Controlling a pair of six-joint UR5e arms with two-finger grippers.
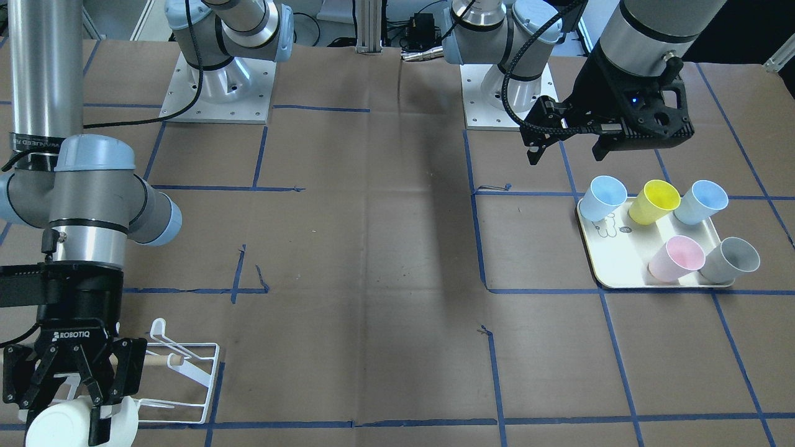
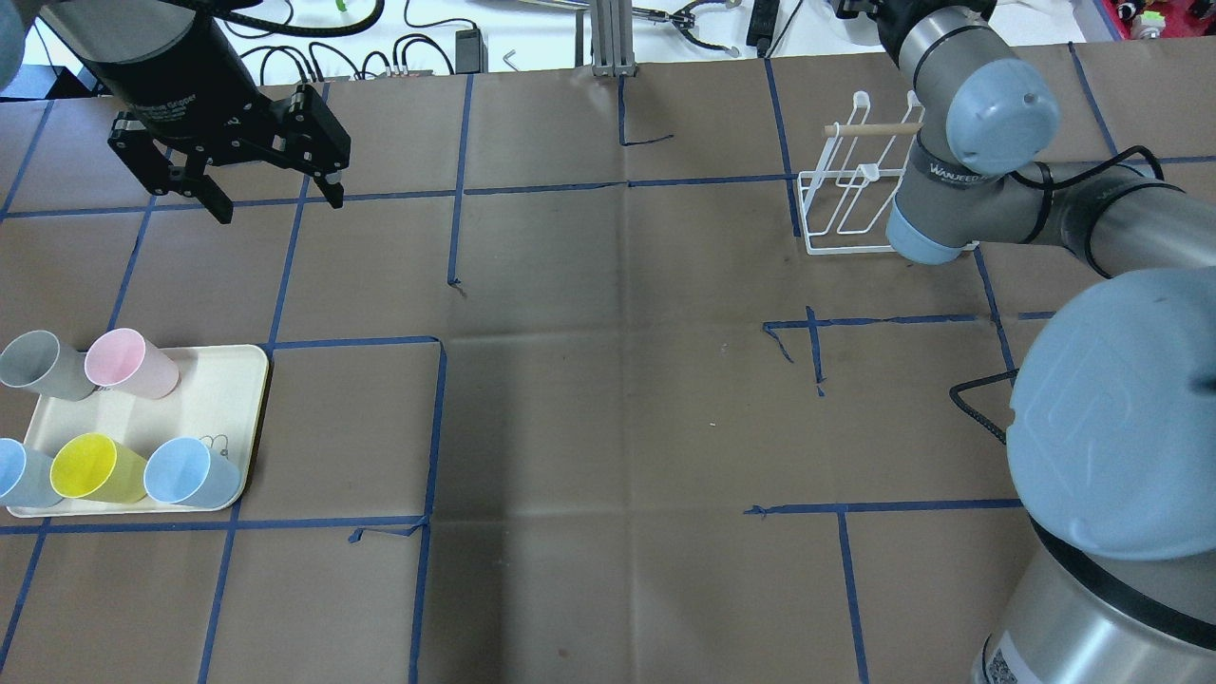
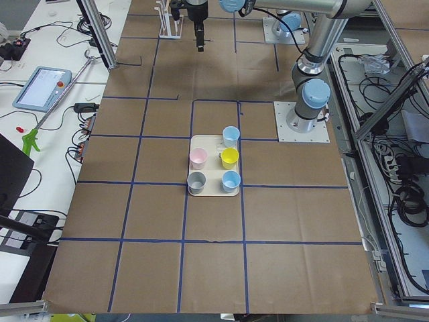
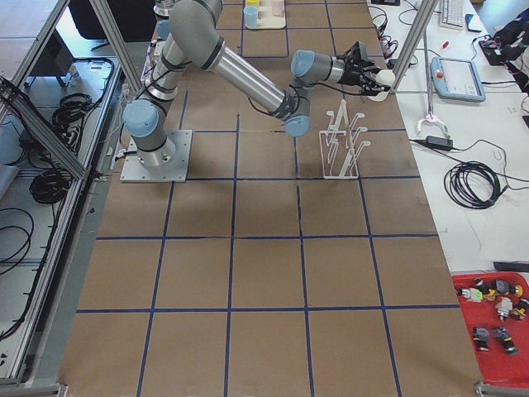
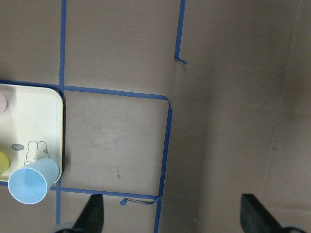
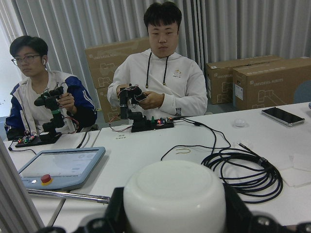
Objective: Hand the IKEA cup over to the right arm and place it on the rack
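Note:
My right gripper (image 1: 68, 413) is shut on a white IKEA cup (image 1: 56, 429), held base up in the air. It hangs on the operators' side of the white wire rack (image 1: 186, 372), apart from its prongs. In the right wrist view the cup's rounded base (image 6: 175, 194) sits between the fingers. In the exterior right view, cup (image 4: 382, 83) and gripper (image 4: 364, 74) are above and beyond the rack (image 4: 343, 145). In the overhead view only the right gripper's base is in sight, at the top edge; the rack (image 2: 855, 199) shows. My left gripper (image 2: 275, 201) is open and empty, high above the table; it also shows in the front view (image 1: 568, 152).
A cream tray (image 1: 621, 267) on my left holds several cups: two light blue, one yellow (image 1: 653, 202), one pink, one grey. It also shows in the overhead view (image 2: 218, 389). Brown paper with blue tape lines covers the table. Two operators sit beyond the far edge.

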